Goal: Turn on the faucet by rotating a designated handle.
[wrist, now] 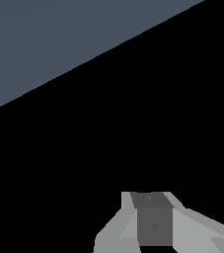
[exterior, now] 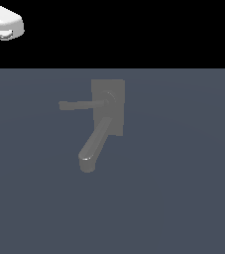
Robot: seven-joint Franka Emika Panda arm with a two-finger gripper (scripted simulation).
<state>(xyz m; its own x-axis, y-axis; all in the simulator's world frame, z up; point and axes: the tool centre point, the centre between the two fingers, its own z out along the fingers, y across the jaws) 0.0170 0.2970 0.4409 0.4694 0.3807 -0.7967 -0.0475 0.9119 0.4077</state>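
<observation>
One arm [exterior: 2, 22], well apart from faucet [exterior: 106, 106]; approach step; gripper [wrist: 155, 222] fingers possibly together, cannot tell; next: reach handle [exterior: 82, 104], push sideways

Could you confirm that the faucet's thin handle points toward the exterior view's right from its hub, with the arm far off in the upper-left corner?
Not quite: in the exterior view the handle runs from its hub on the faucet toward that view's left, not its right. The rest holds: the arm sits in the upper-left corner, well away from the faucet.
</observation>
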